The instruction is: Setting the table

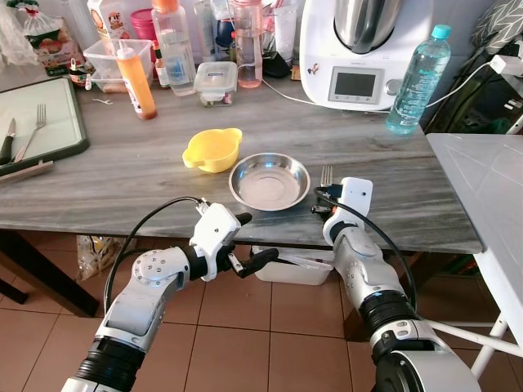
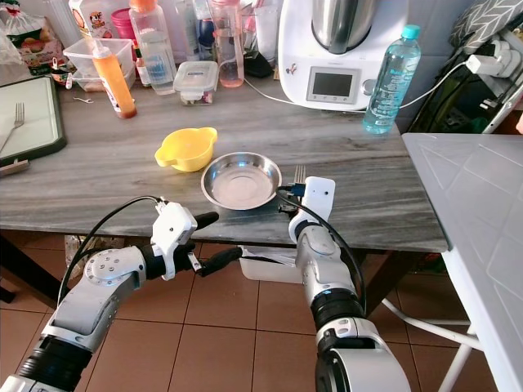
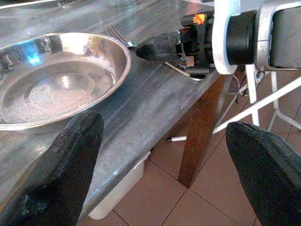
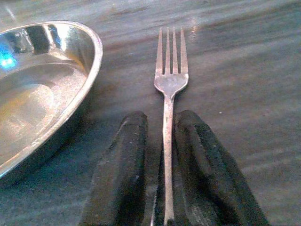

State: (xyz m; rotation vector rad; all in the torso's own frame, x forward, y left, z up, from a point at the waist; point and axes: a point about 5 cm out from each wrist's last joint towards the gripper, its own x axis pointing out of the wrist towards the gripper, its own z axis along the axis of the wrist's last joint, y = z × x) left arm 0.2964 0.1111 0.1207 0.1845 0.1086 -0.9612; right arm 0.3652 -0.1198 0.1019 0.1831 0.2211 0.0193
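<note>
Beside the round stainless-steel dish [image 1: 270, 181], on its right, the right gripper [image 4: 165, 165] is slightly open around the handle of a slim silver metal fork [image 4: 170, 80]. Its two black matte fingers [image 4: 120, 174] stand on either side of the handle, with a gap showing. Fork lies flat on the grey wood-grain tabletop [image 1: 147, 171], tines pointing away from the robot, just right of the dish and apart from its rim. Judgement: this is the usual cutlery position next to a plate, so the fork looks placed and the next move is likely a retreat.

Left of and below the dish, the left gripper [image 1: 246, 242] hangs past the table's near edge over the floor, fingers spread wide, nothing between them. Judgement: idle, kept clear of the setting.

Materials: dish is polished and shallow, with a rolled rim and a flat reflective base. Fork is thin, four tines, with a dull sheen. Tabletop is smooth and streaked.

Behind the dish to its left sits a small yellow plastic bowl with two lug handles [image 1: 212, 149]; it is rounded and glossy. Further left of the dish, a second fork [image 1: 33, 129] rests on a dark-rimmed tray [image 1: 73, 149].
</note>
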